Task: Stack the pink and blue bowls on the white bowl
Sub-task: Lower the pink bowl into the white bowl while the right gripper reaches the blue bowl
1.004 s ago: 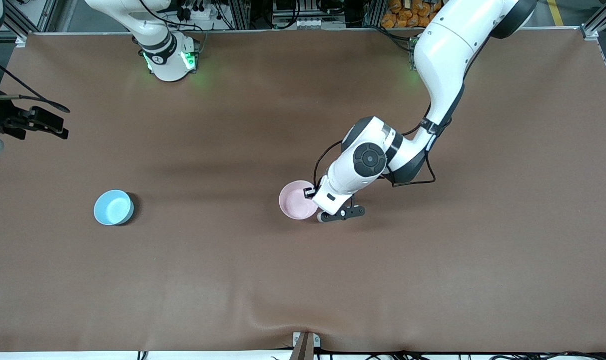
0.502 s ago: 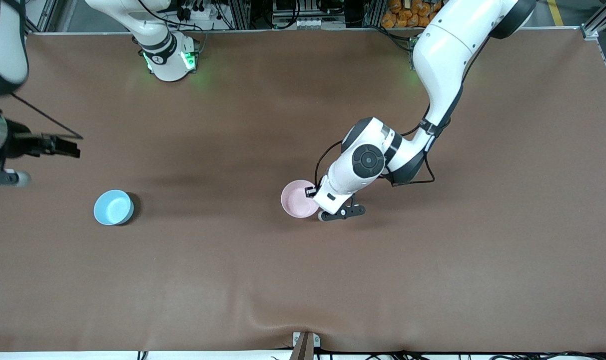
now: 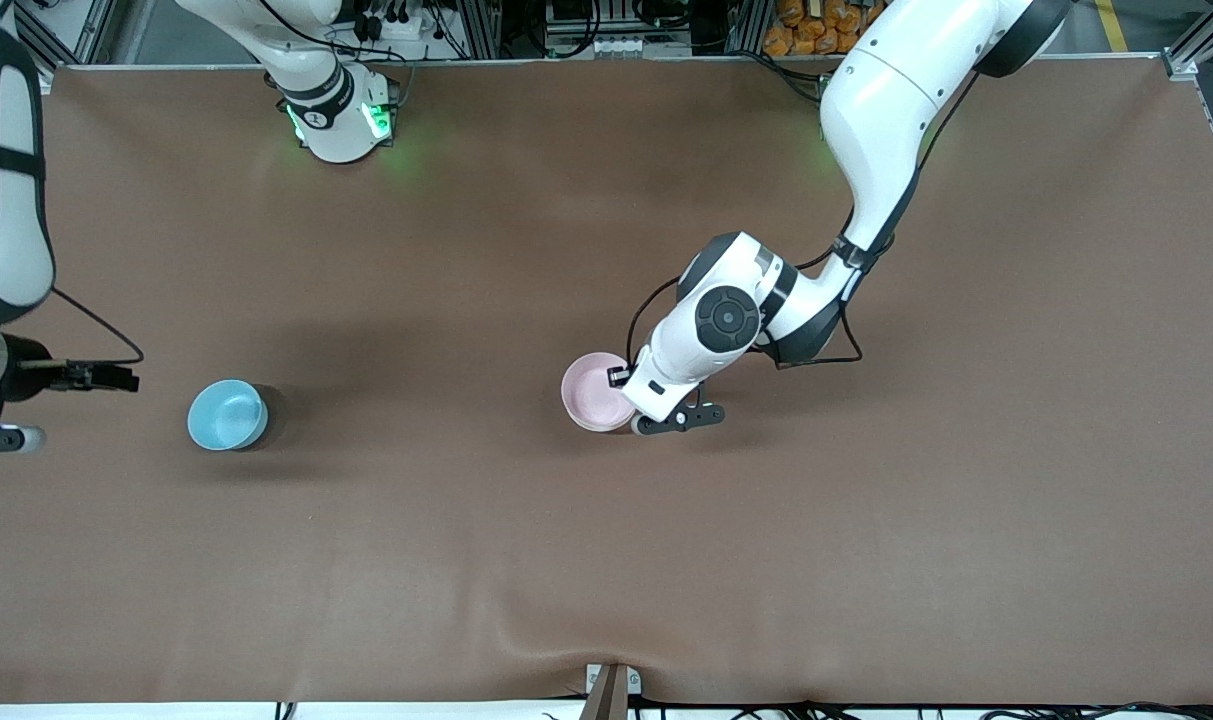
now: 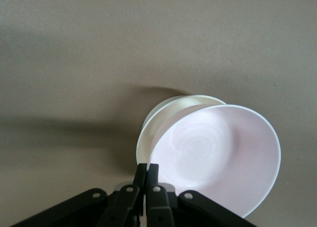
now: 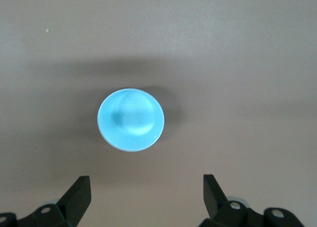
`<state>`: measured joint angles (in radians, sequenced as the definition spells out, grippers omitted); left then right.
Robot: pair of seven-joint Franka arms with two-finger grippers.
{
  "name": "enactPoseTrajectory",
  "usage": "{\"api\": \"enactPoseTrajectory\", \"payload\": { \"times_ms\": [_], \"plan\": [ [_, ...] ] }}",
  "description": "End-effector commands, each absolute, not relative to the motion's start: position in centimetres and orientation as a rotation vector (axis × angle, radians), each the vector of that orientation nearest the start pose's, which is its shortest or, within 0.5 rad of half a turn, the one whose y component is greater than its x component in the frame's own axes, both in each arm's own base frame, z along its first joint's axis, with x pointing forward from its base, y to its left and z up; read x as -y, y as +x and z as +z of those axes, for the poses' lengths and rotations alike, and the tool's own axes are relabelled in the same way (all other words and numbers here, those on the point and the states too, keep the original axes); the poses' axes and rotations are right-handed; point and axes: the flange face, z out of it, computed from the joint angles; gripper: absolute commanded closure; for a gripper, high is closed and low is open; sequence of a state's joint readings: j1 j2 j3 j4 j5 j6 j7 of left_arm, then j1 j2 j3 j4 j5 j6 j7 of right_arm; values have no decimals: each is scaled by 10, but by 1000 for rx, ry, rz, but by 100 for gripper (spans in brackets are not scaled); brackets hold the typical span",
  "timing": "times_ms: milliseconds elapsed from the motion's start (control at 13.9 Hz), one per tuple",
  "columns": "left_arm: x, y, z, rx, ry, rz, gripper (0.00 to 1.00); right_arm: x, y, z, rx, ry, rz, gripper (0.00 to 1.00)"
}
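Where the brown mat covers the bench (image 3: 966, 520), it lies smooth over most of its spread and puckers into a low ridge at the edge nearest the front camera, just by a small metal bracket (image 3: 611, 688). Along the farthest edge stand aluminium frame rails, tangled cables and the two arm bases, the right arm's base glowing green (image 3: 341, 125).

The left tool (image 3: 634, 412) sits low near the middle of the bench, its fingers (image 4: 147, 180) pinched together on the rim of the pink bowl (image 3: 596, 392). In the left wrist view that bowl (image 4: 218, 157) hangs tilted over the white bowl (image 4: 161, 123), which stands on the mat beneath it; only a crescent of the white bowl's rim shows past the pink one, and I cannot tell whether the two touch.

The blue bowl (image 3: 227, 414) stands upright by itself toward the right arm's end of the bench, well apart from the other two. The right tool (image 5: 146, 199) hangs in the air over bare mat near that bowl (image 5: 131, 119), its fingers spread wide and holding nothing. Soft shadows of both arms fall across the mat.
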<state>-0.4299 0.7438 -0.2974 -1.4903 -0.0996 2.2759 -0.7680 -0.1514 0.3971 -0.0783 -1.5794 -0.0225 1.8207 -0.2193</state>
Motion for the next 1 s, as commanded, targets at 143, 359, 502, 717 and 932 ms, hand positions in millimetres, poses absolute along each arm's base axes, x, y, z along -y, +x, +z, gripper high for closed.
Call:
{"api": "enactPoseTrajectory", "payload": {
  "times_ms": [143,359,502,717,932],
  "plan": [
    [457,558,248,295,-3355,206,100,149,667,306,151,-3146,249,0],
    [455,556,241,282,-3341,209,100,149,668,287,174,-3139,270,0],
    [456,556,239,281,-3343,207,100,152,665,265,166,-3127,318,0],
    [456,559,228,294,-3359,182,100,163,658,242,138,-3109,371,0],
    [455,561,223,301,-3361,177,76,166,652,223,129,-3094,419,2]
  ]
}}
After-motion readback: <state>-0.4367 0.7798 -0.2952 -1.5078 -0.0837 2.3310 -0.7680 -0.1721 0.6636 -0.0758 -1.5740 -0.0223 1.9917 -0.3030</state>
